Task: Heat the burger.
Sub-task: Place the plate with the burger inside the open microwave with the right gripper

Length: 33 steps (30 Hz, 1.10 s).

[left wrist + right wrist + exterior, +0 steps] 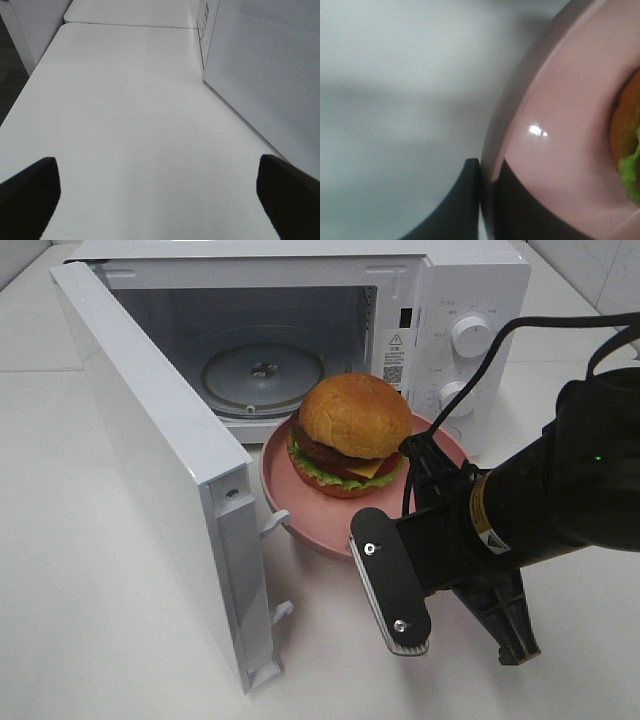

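Note:
The burger (352, 433), with bun, patty, cheese and lettuce, sits on a pink plate (300, 510) just in front of the open microwave (470, 280). The glass turntable (262, 370) inside is bare. My right gripper (362, 525) is shut on the plate's near rim. In the right wrist view its fingers (460, 200) pinch the rim of the plate (560, 140), and the edge of the burger (625, 130) shows. My left gripper (157, 165) is open and empty over the white table, outside the exterior high view.
The microwave door (150, 440) swings out wide to the left of the plate; its outer face shows in the left wrist view (270, 65). Two knobs (470, 335) are on the microwave's right panel. White table (90, 590) lies around.

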Available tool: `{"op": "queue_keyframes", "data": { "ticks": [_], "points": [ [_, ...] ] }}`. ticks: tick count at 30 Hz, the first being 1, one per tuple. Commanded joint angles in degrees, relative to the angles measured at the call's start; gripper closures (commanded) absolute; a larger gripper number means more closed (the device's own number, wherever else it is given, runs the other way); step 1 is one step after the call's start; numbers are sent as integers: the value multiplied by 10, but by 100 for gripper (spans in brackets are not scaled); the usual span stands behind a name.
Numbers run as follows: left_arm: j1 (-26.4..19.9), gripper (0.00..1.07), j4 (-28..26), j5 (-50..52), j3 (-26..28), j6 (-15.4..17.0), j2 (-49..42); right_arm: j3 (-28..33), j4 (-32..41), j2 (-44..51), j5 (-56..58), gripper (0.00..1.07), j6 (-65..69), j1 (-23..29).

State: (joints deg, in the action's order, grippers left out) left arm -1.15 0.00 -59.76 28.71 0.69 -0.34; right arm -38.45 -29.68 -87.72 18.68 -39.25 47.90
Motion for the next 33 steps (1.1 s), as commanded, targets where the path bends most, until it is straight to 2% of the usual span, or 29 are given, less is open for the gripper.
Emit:
{"op": "queue_keyframes", "data": {
  "ticks": [1, 16, 21, 24, 29, 33],
  "points": [
    [0, 4, -5, 5, -1, 2, -9, -19, 18, -3, -25, 107, -37, -2],
    [0, 4, -5, 5, -1, 2, -9, -61, 166, -44, -10, 107, -168, -10],
    [0, 4, -5, 5, -1, 2, -9, -80, 219, -52, 10, 107, -222, -42],
    [0, 4, -5, 5, -1, 2, -9, -81, 240, -52, 11, 107, -242, -48],
    [0, 4, -5, 5, -1, 2, -9, -96, 320, -69, 25, 107, -322, -48],
    [0, 4, -5, 5, -1, 2, -9, -111, 333, -76, 39, 107, -331, -58]
  ]
}}
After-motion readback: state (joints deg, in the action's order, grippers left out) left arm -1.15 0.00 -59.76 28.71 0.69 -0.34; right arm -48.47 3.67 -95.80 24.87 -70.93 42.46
